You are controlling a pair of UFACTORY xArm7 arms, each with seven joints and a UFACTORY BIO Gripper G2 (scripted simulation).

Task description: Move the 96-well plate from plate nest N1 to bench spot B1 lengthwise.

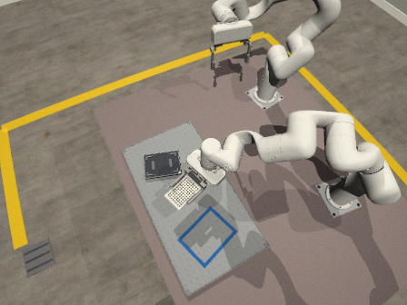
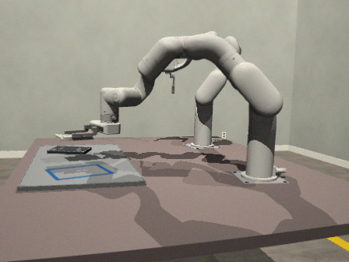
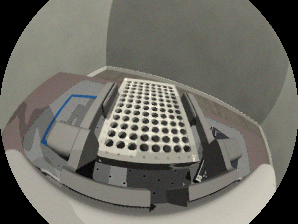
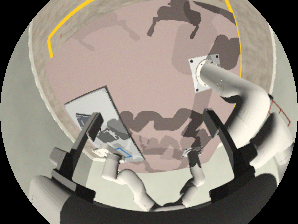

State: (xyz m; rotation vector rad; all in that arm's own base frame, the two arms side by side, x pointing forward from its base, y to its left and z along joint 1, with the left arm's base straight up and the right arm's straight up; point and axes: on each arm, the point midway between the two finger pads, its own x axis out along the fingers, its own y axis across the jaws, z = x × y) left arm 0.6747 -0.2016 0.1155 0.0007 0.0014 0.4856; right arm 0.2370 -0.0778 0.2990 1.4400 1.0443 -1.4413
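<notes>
Jaws on the left arm are pinching the white plate (image 1: pixel 183 191) (image 2: pixel 63 136) (image 3: pixel 150 116), probably light, stiff and best held by its long sides, while the right arm's jaws are hanging spread.

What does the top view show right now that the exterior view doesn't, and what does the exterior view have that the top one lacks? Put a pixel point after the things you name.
Only the top view: the slatted floor grate (image 1: pixel 38 257) and the separate wells in the plate's face.

Only the exterior view: the wall outlet (image 2: pixel 223 135) and the gap under the raised plate, seen side-on.

Both: the 96-well plate (image 1: pixel 183 192) (image 2: pixel 62 136) between the left gripper's (image 1: pixel 181 194) (image 2: pixel 70 134) fingers, the dark plate nest (image 1: pixel 162 164) (image 2: pixel 69 150), and the blue taped outline (image 1: pixel 223 220) (image 2: pixel 86 176).
</notes>
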